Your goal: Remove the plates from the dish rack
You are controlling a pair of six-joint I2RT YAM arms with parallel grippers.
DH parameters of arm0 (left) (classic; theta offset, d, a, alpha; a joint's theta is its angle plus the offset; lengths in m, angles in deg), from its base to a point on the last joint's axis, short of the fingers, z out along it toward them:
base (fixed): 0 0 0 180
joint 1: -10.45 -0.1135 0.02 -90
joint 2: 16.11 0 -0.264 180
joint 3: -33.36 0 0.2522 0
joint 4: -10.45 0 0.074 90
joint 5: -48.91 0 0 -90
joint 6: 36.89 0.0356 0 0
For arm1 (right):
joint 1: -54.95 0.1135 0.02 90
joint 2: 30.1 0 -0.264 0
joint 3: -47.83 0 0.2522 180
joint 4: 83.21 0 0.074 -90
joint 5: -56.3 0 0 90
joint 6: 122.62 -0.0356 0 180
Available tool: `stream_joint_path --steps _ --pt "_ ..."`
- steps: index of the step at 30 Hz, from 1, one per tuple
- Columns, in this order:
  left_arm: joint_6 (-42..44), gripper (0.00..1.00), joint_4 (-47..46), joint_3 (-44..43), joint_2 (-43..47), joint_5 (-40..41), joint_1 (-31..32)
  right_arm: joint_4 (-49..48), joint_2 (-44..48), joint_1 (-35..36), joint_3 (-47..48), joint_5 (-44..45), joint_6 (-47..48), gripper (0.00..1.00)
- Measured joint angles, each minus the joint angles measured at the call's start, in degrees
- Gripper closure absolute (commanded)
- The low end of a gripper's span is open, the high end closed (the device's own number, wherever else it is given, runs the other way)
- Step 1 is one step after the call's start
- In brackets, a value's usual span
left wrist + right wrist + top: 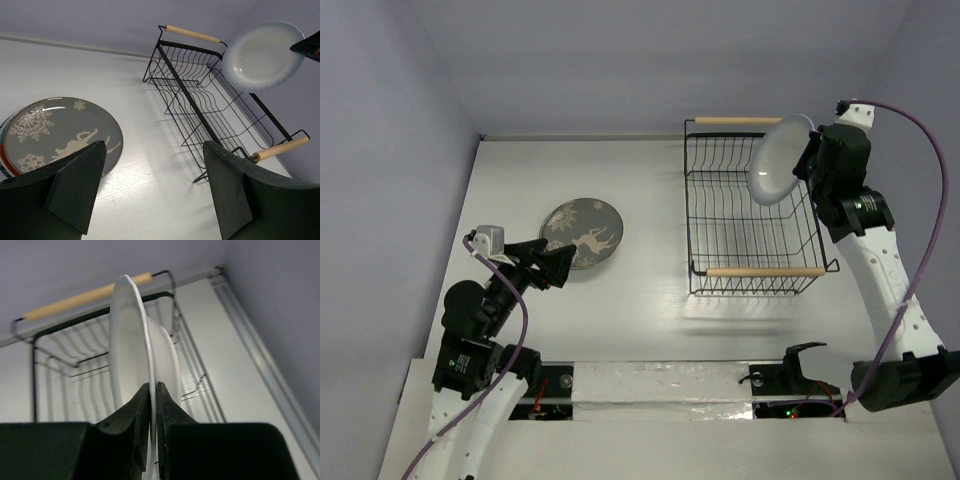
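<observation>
Now the right jaws clamp the white plate [778,160] on edge above the dish rack [765,271], at its far right corner; the left jaws gape open beside the grey plate [582,233], left of the rack.

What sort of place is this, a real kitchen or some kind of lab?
Probably a robot lab cell, not a kitchen: plain lavender walls close in a white table, with a wire dish rack and stacked plates on it.
</observation>
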Motion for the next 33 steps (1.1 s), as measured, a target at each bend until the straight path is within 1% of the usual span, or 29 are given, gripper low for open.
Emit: stream_joint_path --steps 3,6,12,14,19,24,28,33 --pt "0.00 0.24 0.00 0.00 -0.15 0.04 0.00 -1.20 3.02 0.04 -1.55 -7.87 -3.45 1.00" --pt "0.00 0.24 0.02 0.00 -0.42 0.31 0.00 -4.15 3.85 1.07 -3.23 -15.61 -7.13 1.00" --pt "-0.02 0.24 0.04 0.00 -1.03 1.03 -0.42 -11.37 0.59 6.51 -5.03 -27.65 -13.84 1.00" --pt "-0.02 0.24 0.04 0.00 -1.22 1.20 -0.94 -15.63 -1.44 9.38 -5.88 -30.80 -16.26 1.00" --pt "-0.02 0.25 0.04 0.00 -2.08 1.29 -3.30 -24.92 -9.66 17.94 -5.97 -33.31 -20.72 1.00" --pt "-0.02 0.25 0.07 0.02 -3.43 1.40 -5.29 -33.55 -21.38 25.68 -5.95 -34.62 -25.92 1.00" --pt "0.00 0.25 0.11 0.00 -4.57 1.40 -6.29 -37.68 -29.73 29.77 -5.92 -35.23 -29.88 1.00" --pt "0.00 0.25 0.13 0.00 -5.60 1.20 -7.74 -42.80 -36.30 32.37 -5.92 -36.13 -35.10 1.00"
